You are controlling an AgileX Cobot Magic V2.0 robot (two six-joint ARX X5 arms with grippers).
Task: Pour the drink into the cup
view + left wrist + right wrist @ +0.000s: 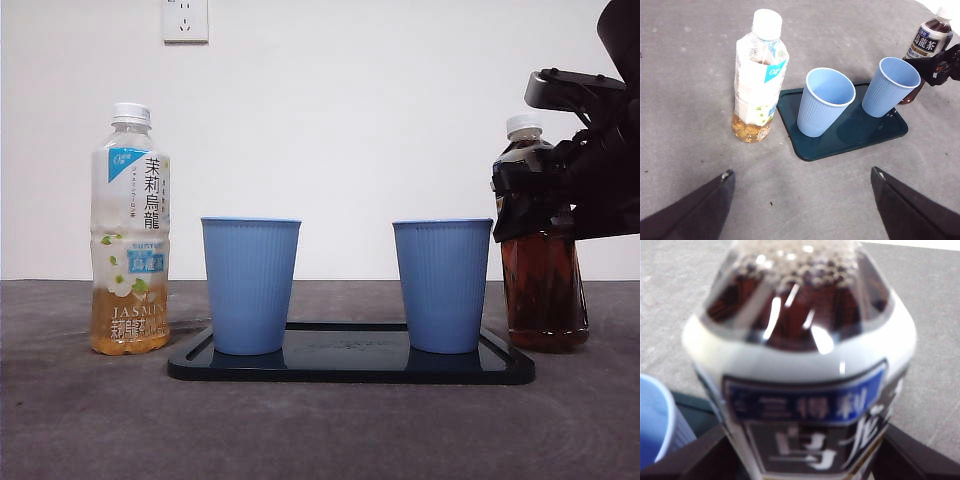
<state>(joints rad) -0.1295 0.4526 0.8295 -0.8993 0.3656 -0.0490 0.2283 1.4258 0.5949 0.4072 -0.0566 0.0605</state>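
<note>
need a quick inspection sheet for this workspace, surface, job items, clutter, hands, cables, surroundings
surface: grey table, bare parts look dry.
job's things: dark tea bottle, capped, upright beside the tray; two blue cups upright on dark tray.
clutter: jasmine tea bottle, capped, nearly empty, standing off the tray.
hands: right hand at the dark tea bottle, a jaw on each side; left hand open, clear of everything.
cables: nothing seen.
surroundings: white wall, wall socket.
</note>
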